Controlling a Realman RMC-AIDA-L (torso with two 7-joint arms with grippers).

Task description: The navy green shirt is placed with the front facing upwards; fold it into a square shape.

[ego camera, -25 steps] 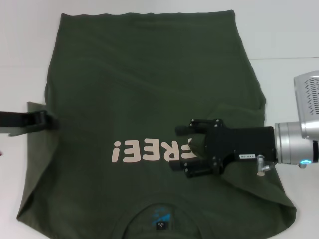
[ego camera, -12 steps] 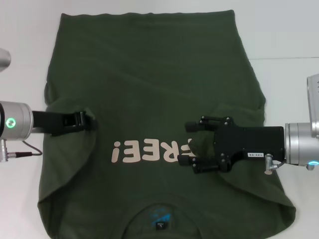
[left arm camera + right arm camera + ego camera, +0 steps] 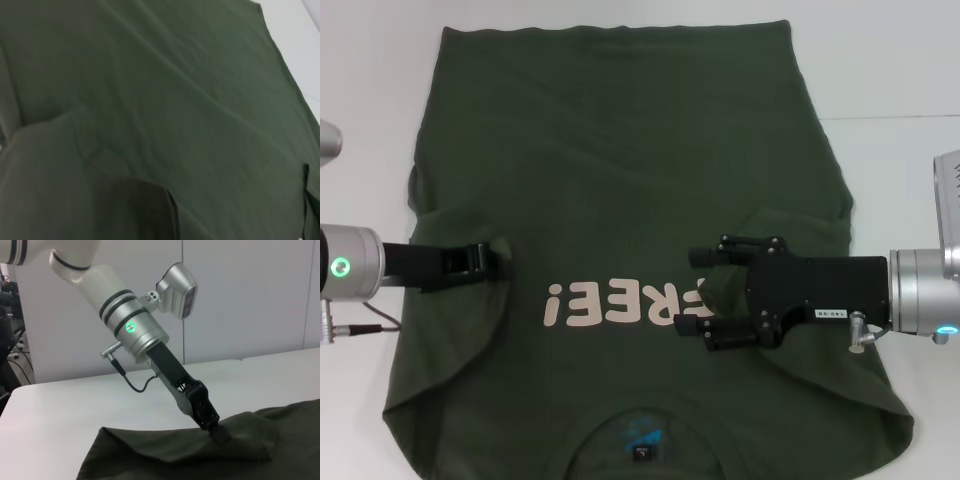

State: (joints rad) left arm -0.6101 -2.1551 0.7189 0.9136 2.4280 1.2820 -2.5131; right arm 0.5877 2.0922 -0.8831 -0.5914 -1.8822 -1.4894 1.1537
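The navy green shirt (image 3: 630, 250) lies face up across most of the head view, its pink lettering just below centre and the neck label at the bottom edge. Over the last second the left gripper (image 3: 498, 262) has come in from the left edge, carrying the sleeve inward – the fabric that lay flat at the far left is now folded over the body, and in the last half second the gripper has eased slightly back and down. Its fingers are pinched shut on that sleeve fabric, as the right wrist view shows. The right gripper (image 3: 705, 295), right of centre beside the lettering, has drifted a little rightward; its jaws stand apart, above the already folded right sleeve. Both sleeves look tucked in – so the lengthwise folds probably remain.
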